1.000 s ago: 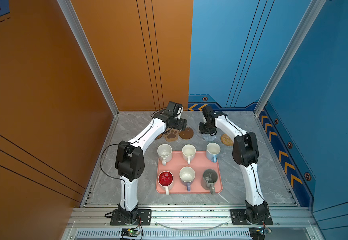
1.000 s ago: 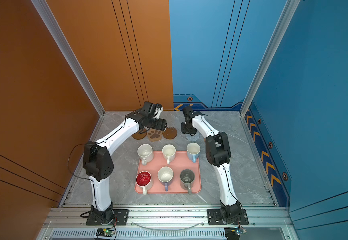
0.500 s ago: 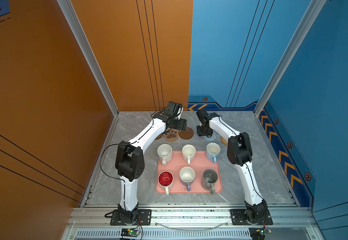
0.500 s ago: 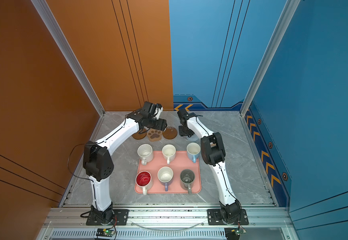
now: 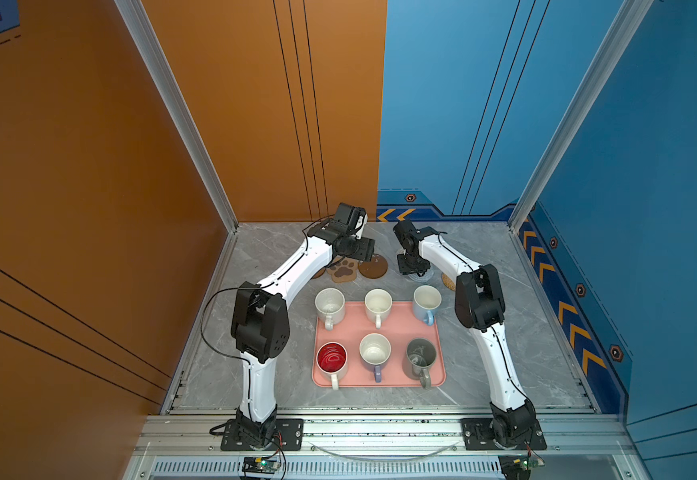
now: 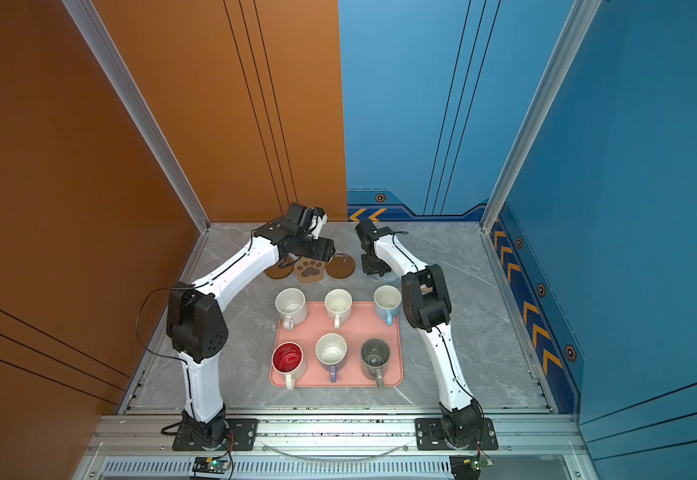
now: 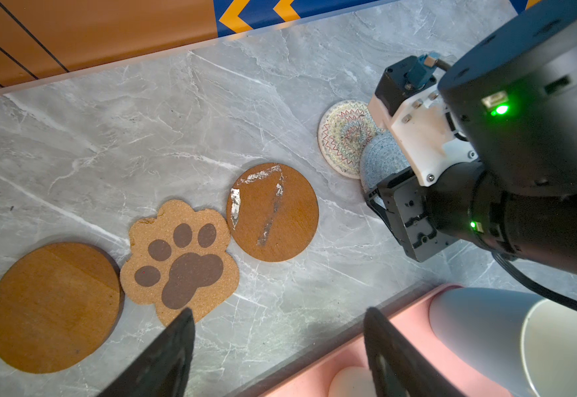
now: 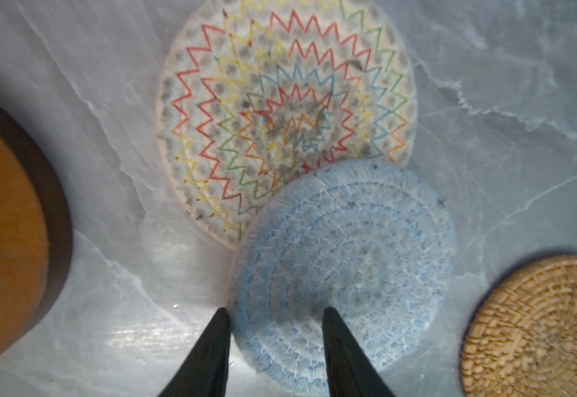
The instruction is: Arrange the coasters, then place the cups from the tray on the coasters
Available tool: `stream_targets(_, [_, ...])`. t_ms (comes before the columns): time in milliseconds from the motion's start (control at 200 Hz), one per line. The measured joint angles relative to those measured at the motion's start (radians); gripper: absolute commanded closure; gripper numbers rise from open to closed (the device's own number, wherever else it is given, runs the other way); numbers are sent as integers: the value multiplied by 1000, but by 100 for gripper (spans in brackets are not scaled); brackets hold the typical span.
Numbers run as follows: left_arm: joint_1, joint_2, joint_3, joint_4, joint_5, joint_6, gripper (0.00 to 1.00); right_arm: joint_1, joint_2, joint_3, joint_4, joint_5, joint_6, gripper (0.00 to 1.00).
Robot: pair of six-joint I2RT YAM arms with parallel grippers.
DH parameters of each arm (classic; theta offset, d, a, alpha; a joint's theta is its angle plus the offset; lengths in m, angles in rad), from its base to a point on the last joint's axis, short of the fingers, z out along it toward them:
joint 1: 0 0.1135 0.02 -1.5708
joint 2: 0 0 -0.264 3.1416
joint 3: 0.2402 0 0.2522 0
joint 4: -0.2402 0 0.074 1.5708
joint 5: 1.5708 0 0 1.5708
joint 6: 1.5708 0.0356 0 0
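While I watch the right wrist feed, the blue-grey coaster (image 8: pixel 345 271) lies right under the right gripper (image 8: pixel 276 312), on the table (image 5: pixel 546 340) just past the tray's (image 5: pixel 398 328) far right corner. One fingertip sits at the coaster's rim and the other is over its woven face, so the rim falls between them. The jaws stand partway apart; I cannot tell whether they press on it. The coaster is a coiled round in pale blue, fuzzy at the edge, and its far side overlaps the cream coaster (image 8: pixel 280 103), which is stitched with coloured zigzag rings. The rattan coaster (image 8: pixel 534 330) lies apart from both, also beyond that corner of the tray. Over the tray's far edge the left gripper (image 7: pixel 279 311) hangs with its jaws spread wide, holding nothing. Beyond that edge, towards the tray's left end, the paw coaster (image 7: pixel 180 261) lies between two brown discs: the scuffed brown disc (image 7: pixel 273 213) is just beside it, and the plain brown disc (image 7: pixel 53 306) is nearly touching it. All six mugs (image 5: pixel 375 349) stand on the tray in two rows of three, handles towards its near edge.
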Motion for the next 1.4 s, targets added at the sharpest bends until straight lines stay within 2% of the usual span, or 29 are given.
stream_targets(185, [0, 0, 0, 0, 0, 0, 22, -18, -3, -21, 2, 10, 0, 60])
stream_targets(586, [-1, 0, 0, 0, 0, 0, 22, -60, -42, -85, 30, -16, 8, 81])
stream_targets(656, [-1, 0, 0, 0, 0, 0, 22, -61, -46, -88, 36, -22, 9, 80])
stream_targets(766, [-1, 0, 0, 0, 0, 0, 22, -62, -53, -95, 39, -42, 7, 70])
stream_targets(891, [-1, 0, 0, 0, 0, 0, 22, -63, -57, -99, 43, -70, 10, 62])
stream_targets(1141, [-3, 0, 0, 0, 1, 0, 22, -85, -66, -85, 75, -138, 16, 60])
stream_targets(1402, [-6, 0, 0, 0, 3, 3, 22, -127, -62, 18, 93, -179, 38, 60])
